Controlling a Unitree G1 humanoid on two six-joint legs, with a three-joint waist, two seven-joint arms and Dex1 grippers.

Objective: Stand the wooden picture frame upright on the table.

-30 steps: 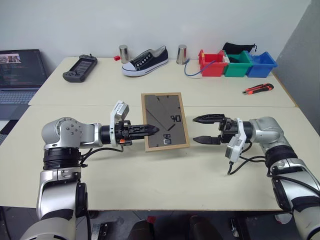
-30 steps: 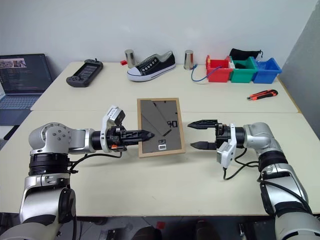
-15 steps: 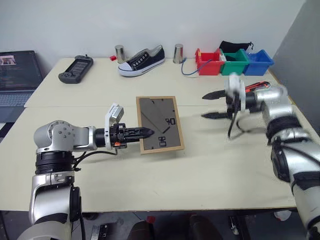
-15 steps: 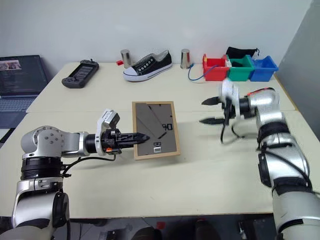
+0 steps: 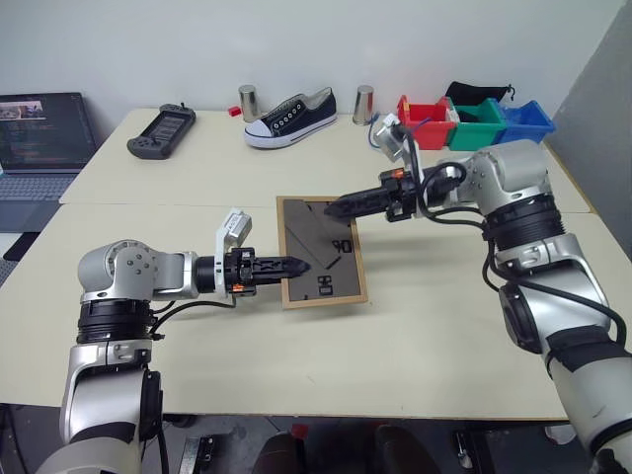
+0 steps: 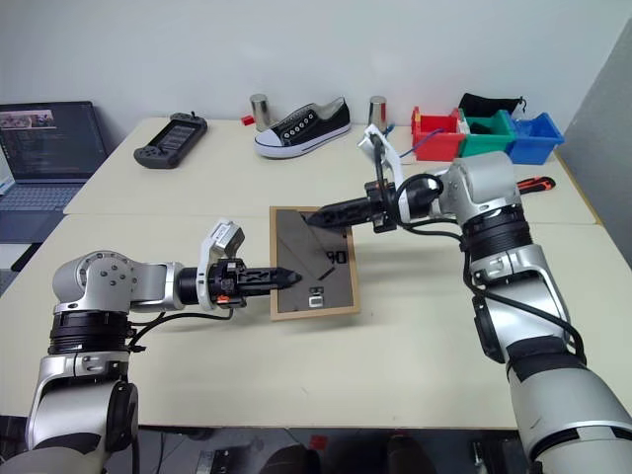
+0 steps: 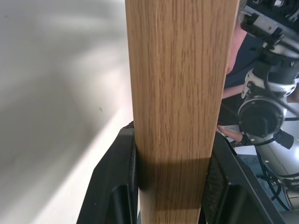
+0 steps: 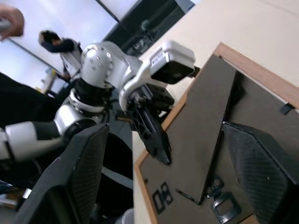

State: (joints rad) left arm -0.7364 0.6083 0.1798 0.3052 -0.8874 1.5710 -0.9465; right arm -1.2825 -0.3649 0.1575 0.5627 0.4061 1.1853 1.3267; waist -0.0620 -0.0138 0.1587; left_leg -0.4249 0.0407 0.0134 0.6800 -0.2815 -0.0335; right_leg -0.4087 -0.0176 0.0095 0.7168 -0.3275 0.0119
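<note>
1. The frame sits mid-table, near side of the seam, with its dark back facing the head camera and black marks low on it.
2. It looks tilted up off the table, its lower edge near the tabletop; whether that edge touches cannot be told.
3. The left gripper reaches in from the left, pointing right, and is clamped tight on the frame's left edge.
4. In the left wrist view the wood rail runs between the two black fingers, which press it from both sides.
5. The right gripper comes from the far right and points left, its tip at the frame's top edge.
6. Its jaws stand wide; in the right wrist view the fingers flank the frame's back without gripping it.
7. The fold-out stand shows as a dark flap on the back.
8. On the far table: a shoe, two metal cups, a game controller, red, green and blue bins.
9. A laptop sits far left.
</note>
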